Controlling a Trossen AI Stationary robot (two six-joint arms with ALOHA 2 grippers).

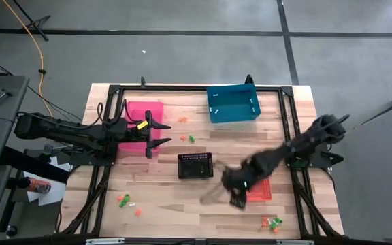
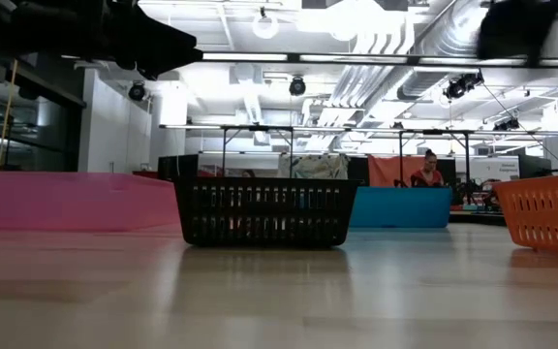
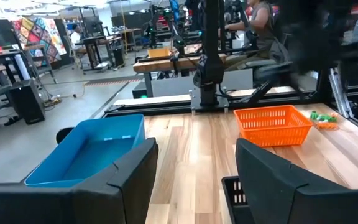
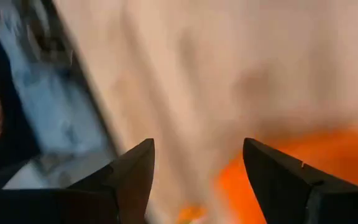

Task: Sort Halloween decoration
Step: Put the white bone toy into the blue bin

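The Halloween decoration lies scattered on the wooden table as tiny orange, green and white trinkets: some by the near left [image 1: 124,199], some by the near right [image 1: 272,222] [image 3: 322,117], a few at mid-table [image 1: 186,138]. My left gripper [image 1: 162,133] [image 3: 194,163] hovers open and level at the pink bin's [image 1: 143,116] right side, holding nothing. My right gripper [image 1: 234,188] [image 4: 197,180] is blurred, open and tipped downward beside the orange basket [image 1: 260,192], with bare wood between its fingers.
A black basket [image 1: 195,165] [image 2: 264,211] stands mid-table and a blue bin [image 1: 233,103] [image 3: 86,152] at the far side. A black frame [image 1: 291,122] runs around the work area. People sit at desks in the room beyond the table.
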